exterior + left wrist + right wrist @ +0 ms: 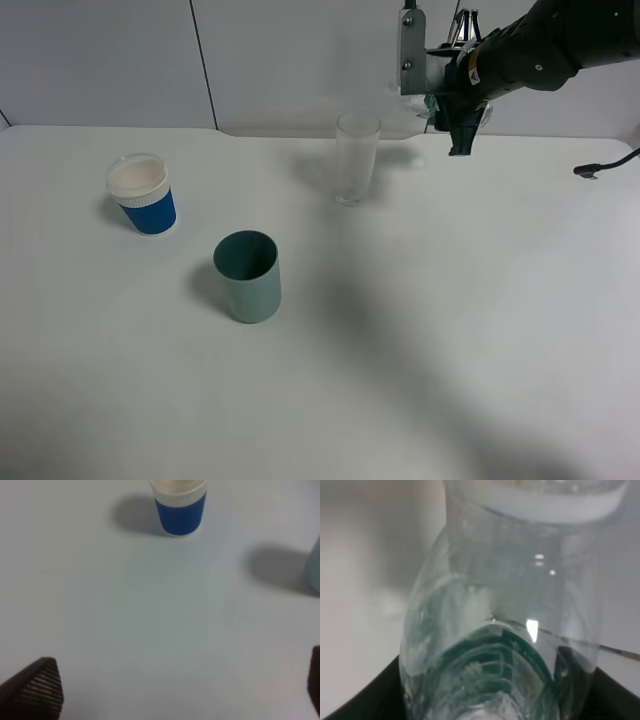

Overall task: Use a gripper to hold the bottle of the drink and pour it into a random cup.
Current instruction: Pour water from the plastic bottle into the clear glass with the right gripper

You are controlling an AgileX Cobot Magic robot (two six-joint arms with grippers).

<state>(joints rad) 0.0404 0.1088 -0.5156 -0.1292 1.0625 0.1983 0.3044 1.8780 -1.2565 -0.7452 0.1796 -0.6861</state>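
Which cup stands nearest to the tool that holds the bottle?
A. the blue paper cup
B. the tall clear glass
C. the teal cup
B: in the high view the right tool, gripping the bottle, hangs just to the right of the clear glass; the teal cup and the blue paper cup stand much farther left.

I see a smooth white tabletop [450,350] filling my high view, softly lit. Behind it stands a pale grey panelled wall [290,60], split by a thin dark vertical seam [203,65].
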